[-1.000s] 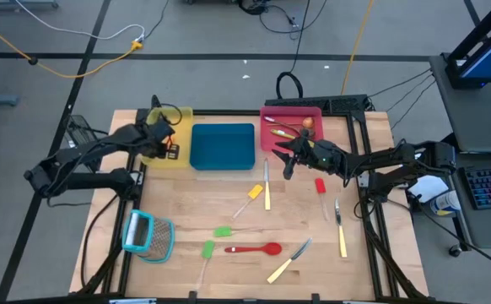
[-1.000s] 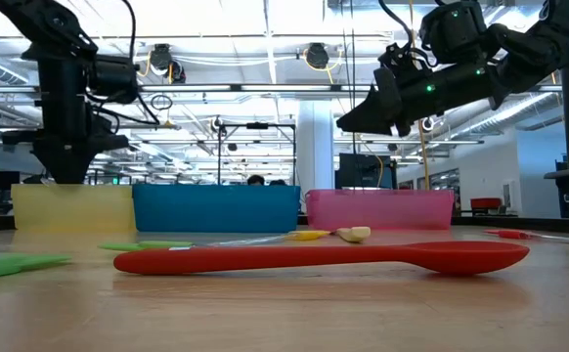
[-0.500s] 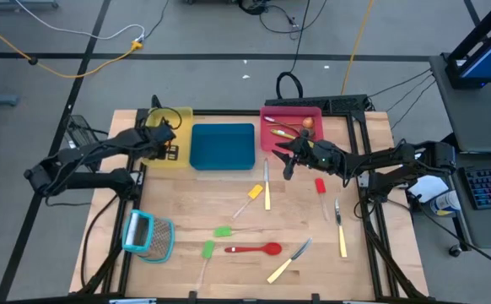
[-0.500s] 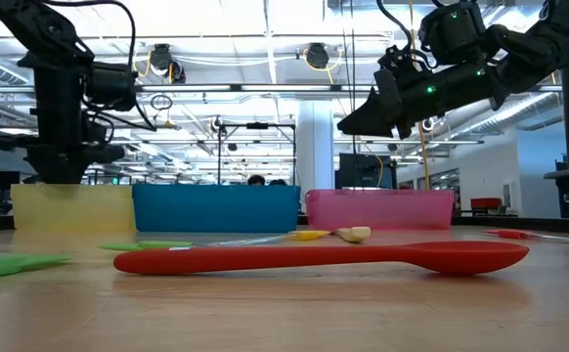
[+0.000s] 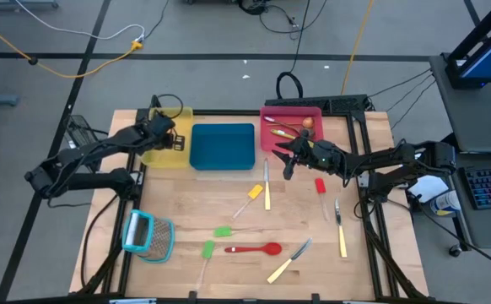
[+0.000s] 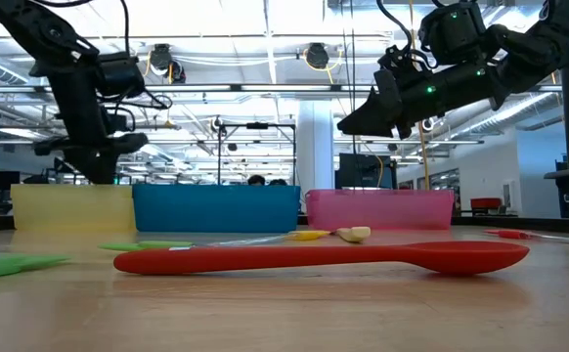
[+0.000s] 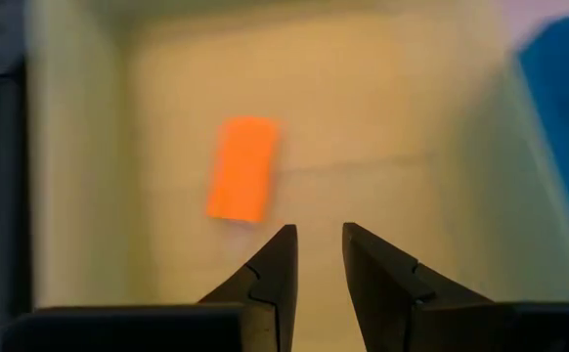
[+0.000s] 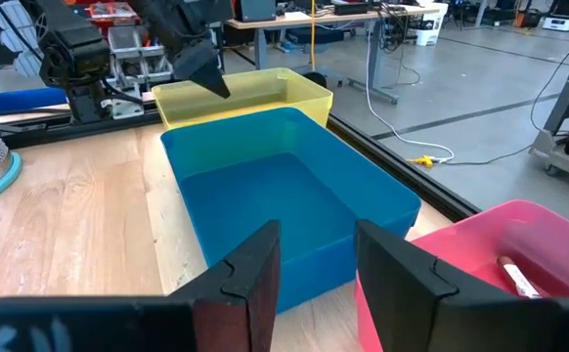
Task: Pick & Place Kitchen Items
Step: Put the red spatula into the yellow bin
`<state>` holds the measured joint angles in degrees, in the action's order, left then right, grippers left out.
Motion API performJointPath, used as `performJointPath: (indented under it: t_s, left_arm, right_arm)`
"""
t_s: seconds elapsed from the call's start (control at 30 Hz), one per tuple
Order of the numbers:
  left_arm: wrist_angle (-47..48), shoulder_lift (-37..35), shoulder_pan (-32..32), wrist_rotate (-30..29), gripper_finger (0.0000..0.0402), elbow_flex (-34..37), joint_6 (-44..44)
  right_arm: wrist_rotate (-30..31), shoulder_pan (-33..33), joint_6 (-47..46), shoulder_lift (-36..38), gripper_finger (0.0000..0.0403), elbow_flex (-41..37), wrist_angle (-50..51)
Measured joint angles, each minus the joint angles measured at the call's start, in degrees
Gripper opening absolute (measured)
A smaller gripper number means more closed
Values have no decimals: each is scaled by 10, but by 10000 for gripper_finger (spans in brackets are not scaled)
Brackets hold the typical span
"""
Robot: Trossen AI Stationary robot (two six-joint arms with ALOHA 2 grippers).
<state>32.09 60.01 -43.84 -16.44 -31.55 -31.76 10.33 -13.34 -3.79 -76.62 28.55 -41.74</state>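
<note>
While the red plastic spoon (image 5: 254, 249) lay nearest, toward six o'clock on the wooden table (image 5: 186, 211), the right gripper (image 5: 286, 162) hung empty, fingers parted, near center beside the pink tray (image 5: 292, 111). At eleven o'clock, the left gripper (image 7: 314, 266) hovered slightly apart, empty, over the yellow tray (image 7: 382, 117) holding an orange spatula (image 7: 241, 168).
</note>
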Motion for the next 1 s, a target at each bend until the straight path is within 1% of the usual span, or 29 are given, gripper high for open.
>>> performJointPath:
  t_s: [0.17, 0.27, 0.37, 0.53, 0.67, 0.77, 0.9, 1.0]
  left_arm:
    - [-65, -3, 32, 61, 88, 0, 32]
    - [-117, -14, 63, 76, 88, 0, 32]
    - [-167, -32, 104, 84, 87, 0, 37]
    - [-248, -57, 188, 123, 87, 0, 50]
    - [-294, -56, 267, 125, 87, 0, 63]
    - [-315, -42, 323, 124, 88, -1, 72]
    - [-333, -14, 388, 109, 88, -1, 70]
    - [-339, 11, 423, 103, 88, -1, 54]
  right_arm:
    - [0, 0, -2, 0, 128, 0, 0]
    - [-1, 0, -13, 0, 128, 0, 3]
    - [0, 5, -13, 0, 131, 0, 17]
    - [0, 21, -14, 0, 151, 0, 21]
    - [0, 33, -13, 0, 172, 0, 21]
    - [-1, 42, -11, 0, 182, 0, 24]
    - [-1, 50, -11, 0, 184, 0, 32]
    - [0, 52, -11, 0, 179, 0, 31]
